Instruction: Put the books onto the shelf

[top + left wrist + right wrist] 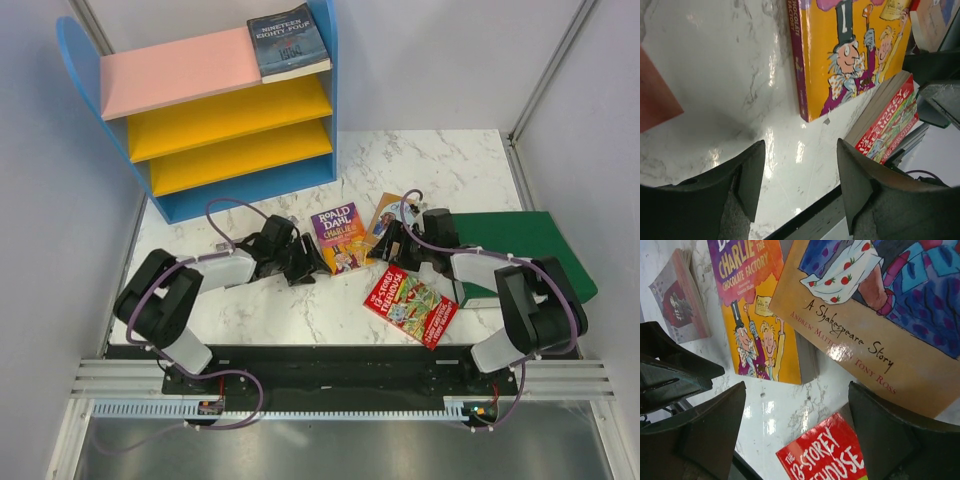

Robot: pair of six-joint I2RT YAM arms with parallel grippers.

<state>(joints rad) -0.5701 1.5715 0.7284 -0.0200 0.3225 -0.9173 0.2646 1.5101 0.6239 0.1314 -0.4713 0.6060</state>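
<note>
The left pincer [303, 262] stands apart and empty, low over the bench [450, 165], with Charlie [338, 238] just at its 3 o'clock. The right pincer [392, 250] is also apart and empty, at Charlie's other side. Nearest, at 6 o'clock from the right pincer, Treehouse [410, 308] lies flat. The tan book [384, 215] lies just beside Charlie at 2 o'clock. The pink book [677, 297] lies beyond Charlie, seen from the right wrist. The green binder [530, 245] lies at 3 o'clock, under the right arm. Far off at 11 o'clock stands the shelf [230, 120]. On it, 1984 [288, 40] lies flat on the right end of the pink top board [170, 72].
</note>
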